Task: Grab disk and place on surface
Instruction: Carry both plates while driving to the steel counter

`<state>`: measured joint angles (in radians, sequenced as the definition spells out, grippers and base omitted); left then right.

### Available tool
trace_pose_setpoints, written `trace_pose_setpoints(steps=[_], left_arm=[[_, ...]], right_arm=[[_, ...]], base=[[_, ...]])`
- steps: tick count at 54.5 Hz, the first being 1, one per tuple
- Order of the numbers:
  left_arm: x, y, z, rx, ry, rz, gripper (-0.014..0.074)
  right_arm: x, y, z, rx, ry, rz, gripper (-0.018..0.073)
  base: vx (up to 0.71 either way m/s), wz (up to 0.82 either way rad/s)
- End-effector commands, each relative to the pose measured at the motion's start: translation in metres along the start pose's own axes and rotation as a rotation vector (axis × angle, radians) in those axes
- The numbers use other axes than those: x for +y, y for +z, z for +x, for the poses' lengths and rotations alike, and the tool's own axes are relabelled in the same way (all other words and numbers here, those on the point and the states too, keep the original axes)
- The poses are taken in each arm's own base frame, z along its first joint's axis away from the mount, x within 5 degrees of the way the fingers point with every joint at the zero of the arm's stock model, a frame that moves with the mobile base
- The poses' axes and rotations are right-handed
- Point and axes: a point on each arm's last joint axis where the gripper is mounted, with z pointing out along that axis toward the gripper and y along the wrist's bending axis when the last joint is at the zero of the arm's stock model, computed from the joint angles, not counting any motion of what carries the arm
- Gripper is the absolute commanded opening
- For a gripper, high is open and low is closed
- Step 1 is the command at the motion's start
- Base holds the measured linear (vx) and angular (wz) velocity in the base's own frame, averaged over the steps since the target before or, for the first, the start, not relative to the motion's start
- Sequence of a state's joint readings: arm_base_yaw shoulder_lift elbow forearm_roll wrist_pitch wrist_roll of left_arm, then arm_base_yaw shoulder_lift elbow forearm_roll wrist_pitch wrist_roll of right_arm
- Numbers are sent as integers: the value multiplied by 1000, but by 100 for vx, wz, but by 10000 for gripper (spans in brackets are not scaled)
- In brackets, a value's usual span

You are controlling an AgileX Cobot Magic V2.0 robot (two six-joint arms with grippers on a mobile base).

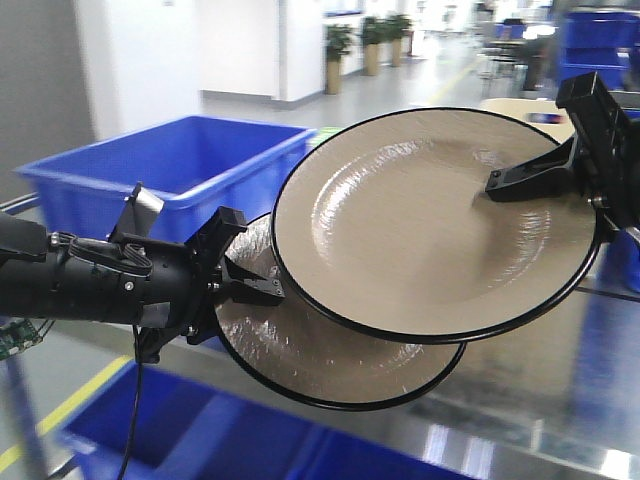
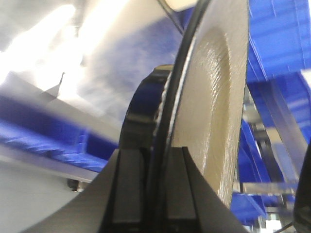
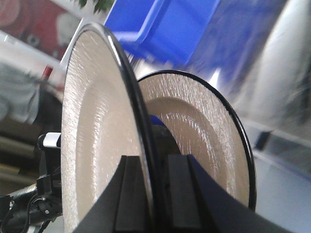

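We have both disks grabbed and lifted, so only the placing is left. The right pincer (image 1: 500, 185) is clamped on the rim of the upper disk (image 1: 400, 220) at its 3 o'clock edge. The left pincer (image 1: 262, 288) grips the lower disk (image 1: 300, 350) at its 9 o'clock edge. The lower disk sits toward 7 o'clock of the upper one and is partly hidden beneath it. Both hang tilted above the glossy surface (image 1: 520, 410), neither resting on it. A blue crate (image 1: 170, 165) stands behind, toward 10 o'clock.
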<state>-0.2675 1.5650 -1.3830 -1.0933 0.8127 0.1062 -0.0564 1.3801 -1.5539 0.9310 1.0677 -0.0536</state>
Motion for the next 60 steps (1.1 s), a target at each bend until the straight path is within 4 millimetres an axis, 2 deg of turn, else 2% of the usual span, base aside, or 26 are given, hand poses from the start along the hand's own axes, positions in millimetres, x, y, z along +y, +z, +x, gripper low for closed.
trace_pose_setpoints(steps=[1,31,60], left_arm=[[-33,-21,-3,-79,-24,128,-1],[-33,-21,-3,-79,-24,128,-1],[-33,-21,-3,-79,-24,128,-1]], right_arm=[[27,-19,-8,-130,8,-115,-5],[27,-19,-8,-130,8,-115,-5],[27,-19,-8,-130,8,-115,-5]], base=[[29,-71],[25,-60],[16,-12]])
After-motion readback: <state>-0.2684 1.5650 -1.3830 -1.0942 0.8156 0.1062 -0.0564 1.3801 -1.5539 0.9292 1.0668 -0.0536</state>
